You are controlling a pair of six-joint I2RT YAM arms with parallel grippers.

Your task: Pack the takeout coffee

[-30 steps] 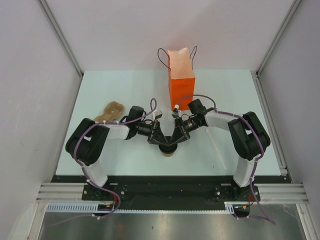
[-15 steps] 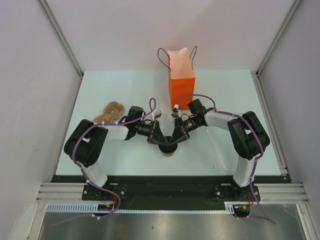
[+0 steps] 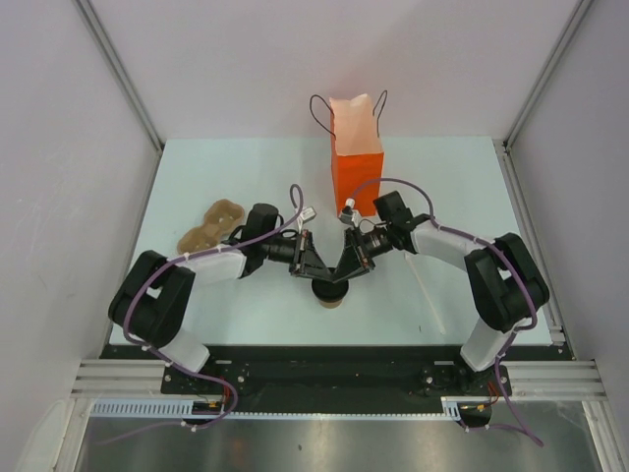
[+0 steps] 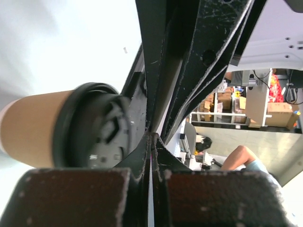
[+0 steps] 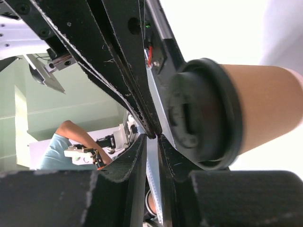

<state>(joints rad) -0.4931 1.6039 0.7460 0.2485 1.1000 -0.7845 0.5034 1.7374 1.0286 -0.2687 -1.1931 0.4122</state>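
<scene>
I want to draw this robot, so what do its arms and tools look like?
Both the left arm and right arm have white tube-like links joined by chunky black rounded joints. A thin purple cable loops along each one. The left tool and right tool are black, with long flat fingers that taper to a tip, scuffed and speckled with pale dust.

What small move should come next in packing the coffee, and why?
Probably open the right gripper wider and set it around the cup: the lid is already on, the cup stands ungripped, and the orange bag stands behind it.
</scene>
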